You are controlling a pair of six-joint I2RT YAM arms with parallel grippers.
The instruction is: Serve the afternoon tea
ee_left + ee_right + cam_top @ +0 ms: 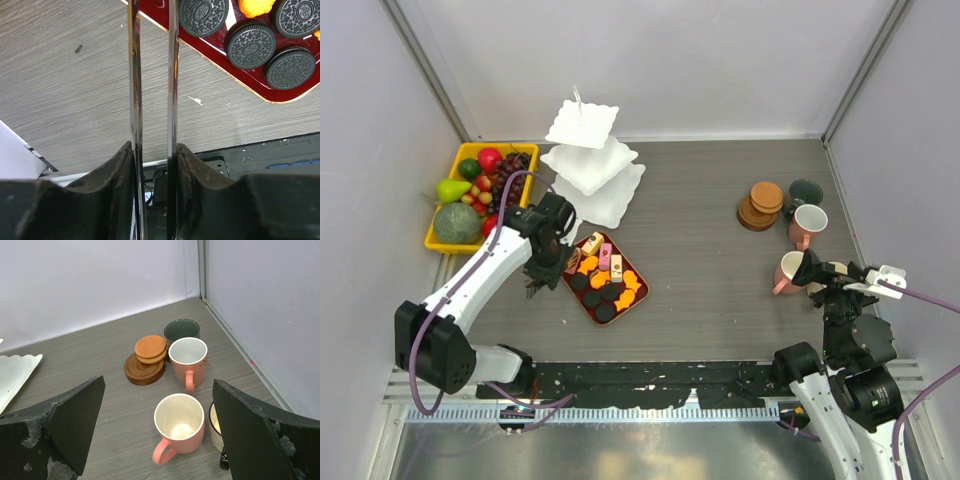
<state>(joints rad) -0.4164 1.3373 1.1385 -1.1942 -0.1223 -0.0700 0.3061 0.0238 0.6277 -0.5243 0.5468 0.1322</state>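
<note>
Left pincer [152,150] is pinching the tongs [134,75], their thin blades running toward the tray [215,62] edge beside the cookies [250,44]; slick as they are looking, I am guessing they could twist in my grip or shove the tray as I am reaching in. Behind it the stand [590,165] is showing no pastry yet. Right pincer [159,385] is hanging spread wide over the mugs [179,422], near the coasters [147,360]; crowded as they are standing, closing on one could be knocking its neighbour over.
</note>
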